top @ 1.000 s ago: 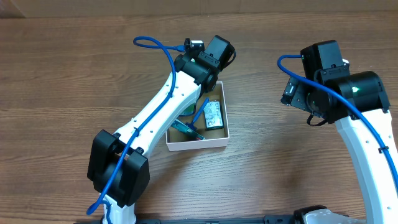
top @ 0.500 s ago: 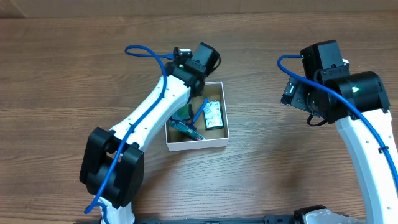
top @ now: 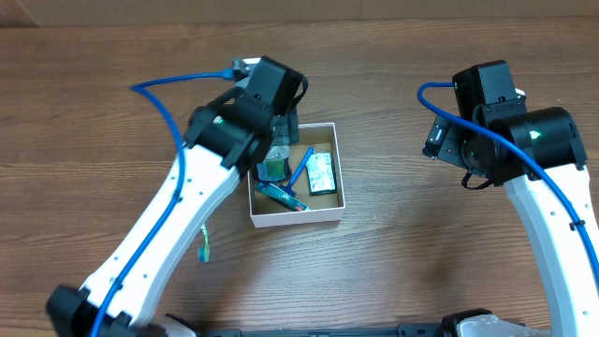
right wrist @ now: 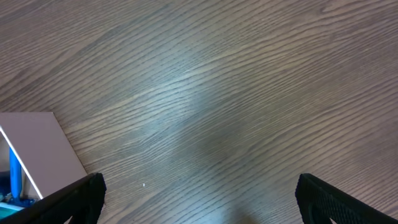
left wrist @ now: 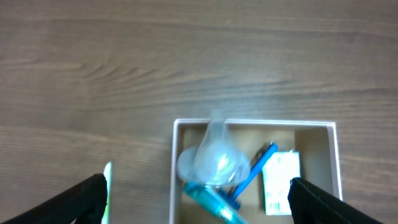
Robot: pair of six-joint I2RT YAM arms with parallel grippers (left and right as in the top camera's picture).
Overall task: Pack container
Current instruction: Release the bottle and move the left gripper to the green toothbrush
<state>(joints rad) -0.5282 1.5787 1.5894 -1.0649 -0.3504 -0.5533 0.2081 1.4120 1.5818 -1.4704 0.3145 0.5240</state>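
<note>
White-walled container with brown floor, blue stick, brown wood-grain table

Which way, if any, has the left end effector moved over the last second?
Yes. Overhead, the left end effector has swung left, from the far edge of the box to its far left corner.

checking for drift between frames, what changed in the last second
The left hand, open and empty, swung left to the container's far left corner, uncovering the clear bottle inside. The container, its contents and the right arm stayed put.
</note>
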